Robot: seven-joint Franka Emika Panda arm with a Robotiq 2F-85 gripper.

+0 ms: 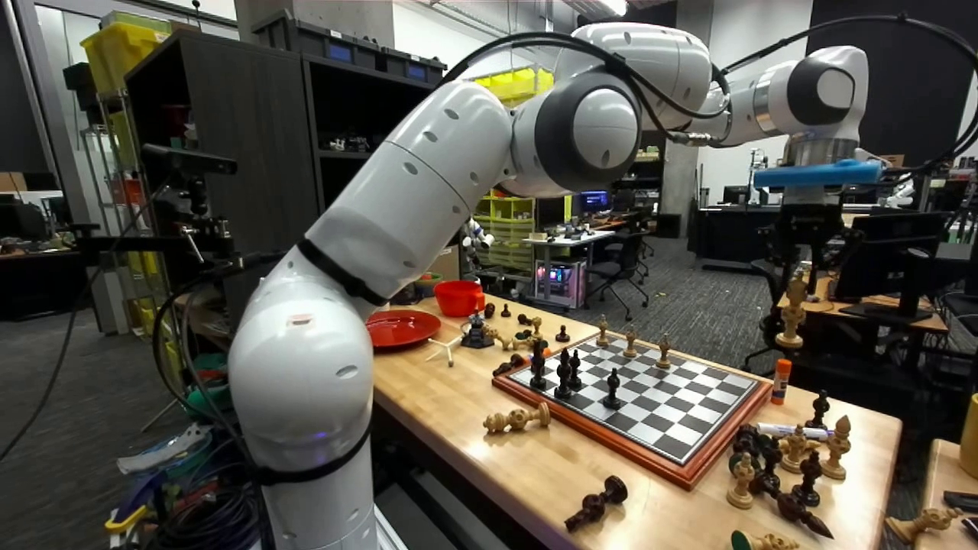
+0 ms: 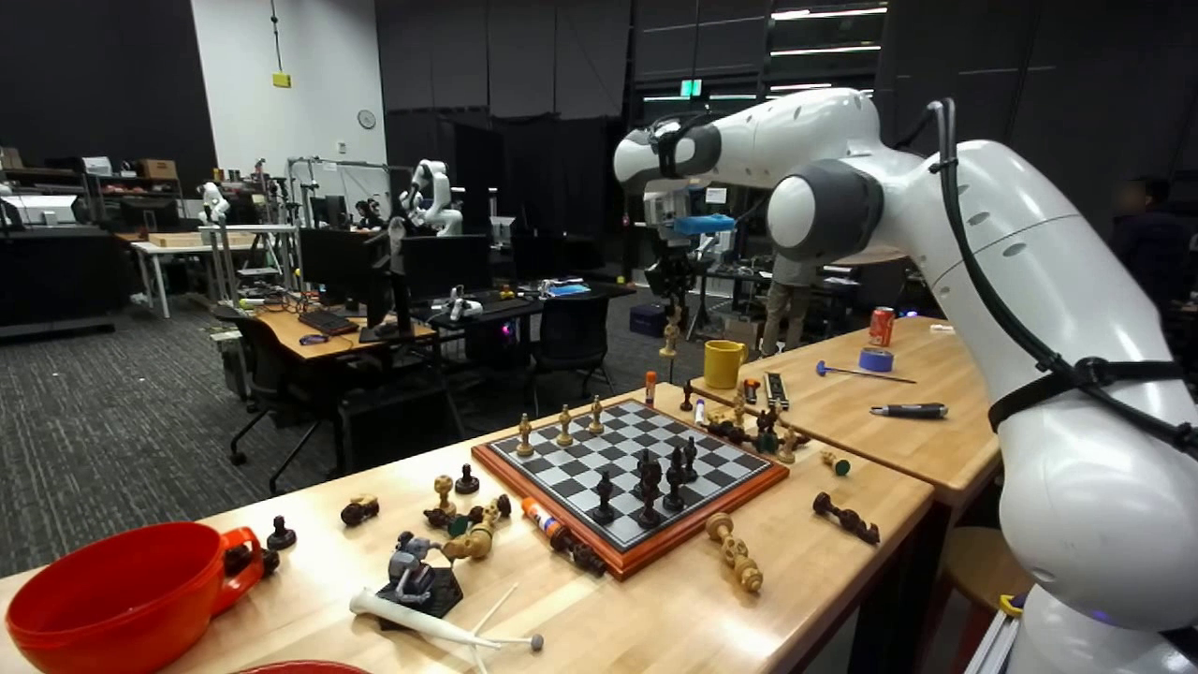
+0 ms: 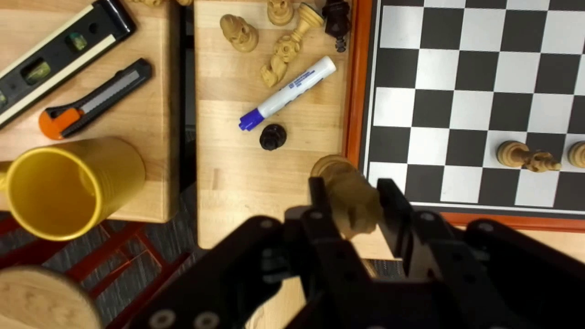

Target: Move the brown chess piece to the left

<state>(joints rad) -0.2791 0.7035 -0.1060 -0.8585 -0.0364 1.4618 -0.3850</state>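
A light brown chess piece point(image 1: 792, 315) hangs from my gripper point(image 1: 799, 276) in the air, high above the table end beside the board. It also shows in an exterior view point(image 2: 670, 335) and in the wrist view point(image 3: 347, 194), base away from the camera. In the wrist view my gripper point(image 3: 351, 187) is shut on its upper part, one finger on each side. The chessboard point(image 3: 470, 109) lies to the right of the piece there. Light brown pieces point(image 1: 630, 342) stand along one edge of the board, and dark brown pieces point(image 1: 564, 374) stand near another.
A small dark piece point(image 3: 273, 137) and a marker point(image 3: 292, 93) lie beside the board, near a cluster of pieces point(image 1: 795, 458). A glue stick point(image 1: 781, 382) stands at the board's corner. A yellow mug point(image 3: 114, 173) stands on a neighbouring table. A red cup point(image 2: 122, 599) is at the far end.
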